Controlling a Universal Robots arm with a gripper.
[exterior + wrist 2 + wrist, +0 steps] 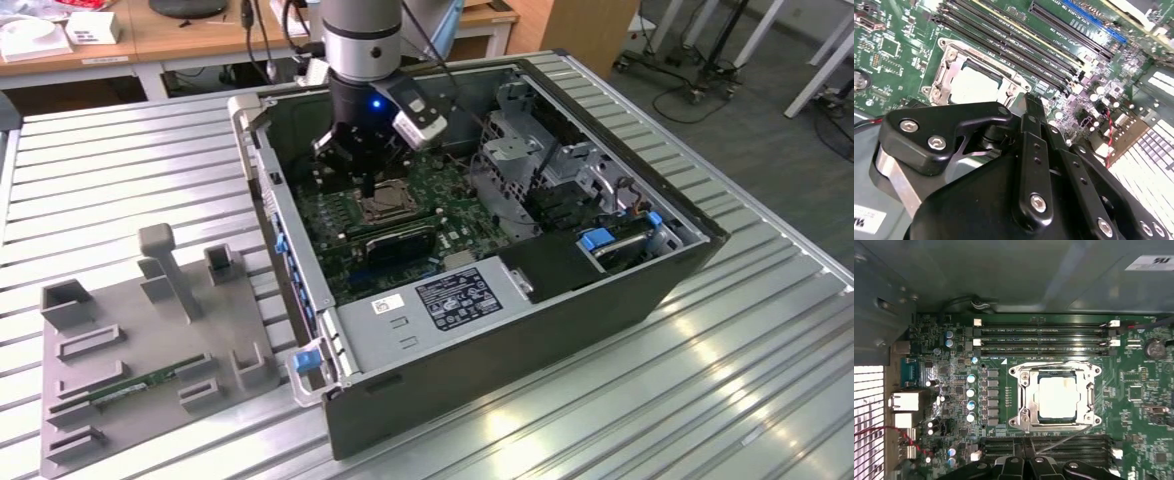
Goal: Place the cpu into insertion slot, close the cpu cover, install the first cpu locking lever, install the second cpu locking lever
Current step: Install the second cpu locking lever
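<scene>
The cpu [1056,397] lies flat in the insertion slot [1024,417], its pale face showing through the window of the cpu cover [1088,395]. The silver cover lies down over it. One thin wire lever [1054,364] runs along the socket's far edge. A second lever [1069,437] angles out from the socket toward my fingertips. My gripper [1026,459] hangs just beside the socket with its black fingers [1029,107] pressed together. In the exterior view the gripper [367,190] reaches down into the open case right at the slot [383,206].
Memory slots [1044,335] run along both sides of the socket. The case wall [274,230] and drive cage [514,165] hem in the board. A power supply [447,300] sits at the case's near end. A grey fixture [147,350] holding a memory stick lies on the exterior view's left.
</scene>
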